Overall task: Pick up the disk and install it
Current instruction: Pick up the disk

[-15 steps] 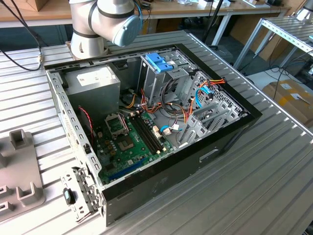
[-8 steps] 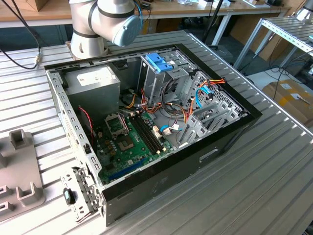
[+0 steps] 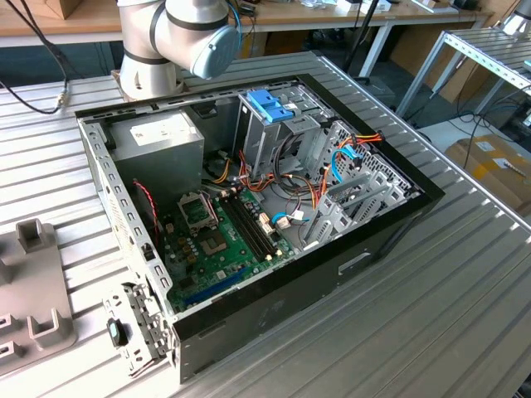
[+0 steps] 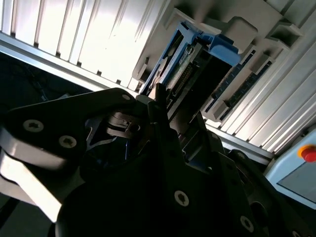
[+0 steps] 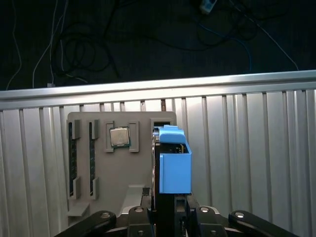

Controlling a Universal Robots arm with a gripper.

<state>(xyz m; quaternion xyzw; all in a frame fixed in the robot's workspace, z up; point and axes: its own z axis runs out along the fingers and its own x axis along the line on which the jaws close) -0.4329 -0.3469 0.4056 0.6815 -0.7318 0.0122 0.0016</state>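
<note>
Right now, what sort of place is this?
Probably a robotics lab or workshop for computer assembly trials: an opened desktop computer case lies on a ribbed metal table, a robot arm stands beside it, and workbenches stand behind.

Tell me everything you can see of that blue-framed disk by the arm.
The disk stands on edge, seen end-on in the first wrist view: a thin slab in a light blue plastic carrier with a boxy blue end. The second wrist view shows a row of connector pins along its edge. It is held up above the ribbed metal table, where a grey holder carries a square chip. The gripper is at its near end and grips it.
</note>
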